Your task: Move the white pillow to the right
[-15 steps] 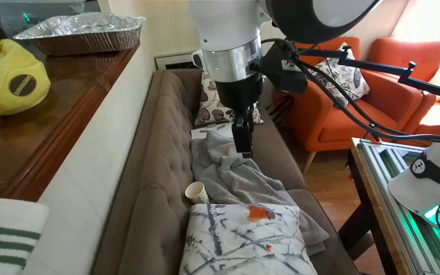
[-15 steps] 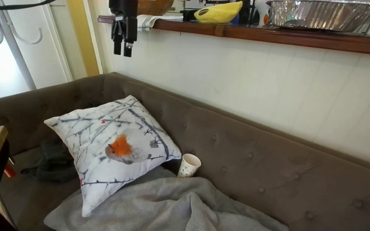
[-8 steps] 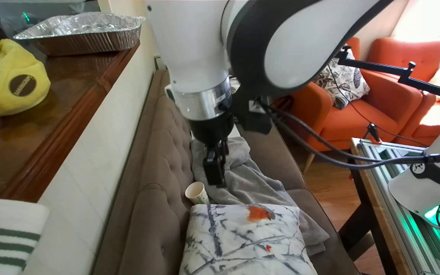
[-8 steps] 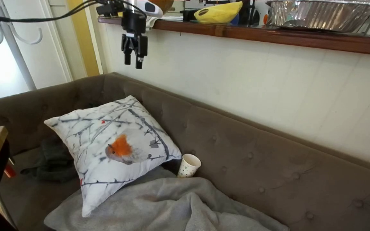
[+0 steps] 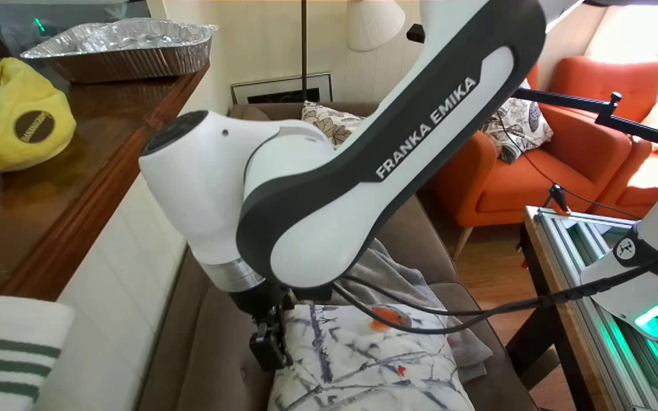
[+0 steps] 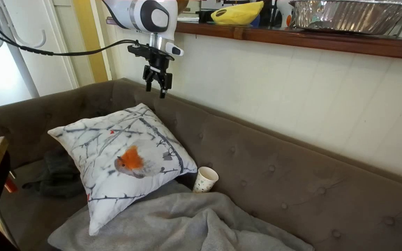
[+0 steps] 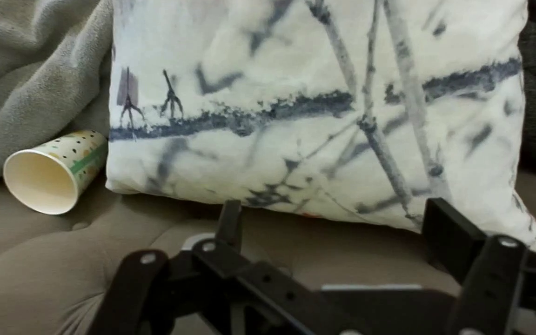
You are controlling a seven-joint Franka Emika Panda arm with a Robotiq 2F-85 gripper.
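Observation:
The white pillow, printed with grey branches and an orange bird, lies tilted on the brown sofa in both exterior views. Its back edge leans towards the sofa's backrest. In the wrist view the pillow fills the upper middle. My black gripper is open and empty, above the pillow's back edge by the backrest. In the wrist view the gripper has its fingers wide apart, with sofa fabric and the pillow's lower edge showing between and beyond them. No contact with the pillow can be made out.
A paper cup stands tilted between pillow and backrest, left of the gripper in the wrist view. A grey blanket lies partly under the pillow. A wooden shelf with a foil tray runs above the sofa.
My arm has moved along the backrest towards the pillow and come down, lower and to the right in an exterior view. The gripper stays open. Pillow, cup and blanket have not moved.

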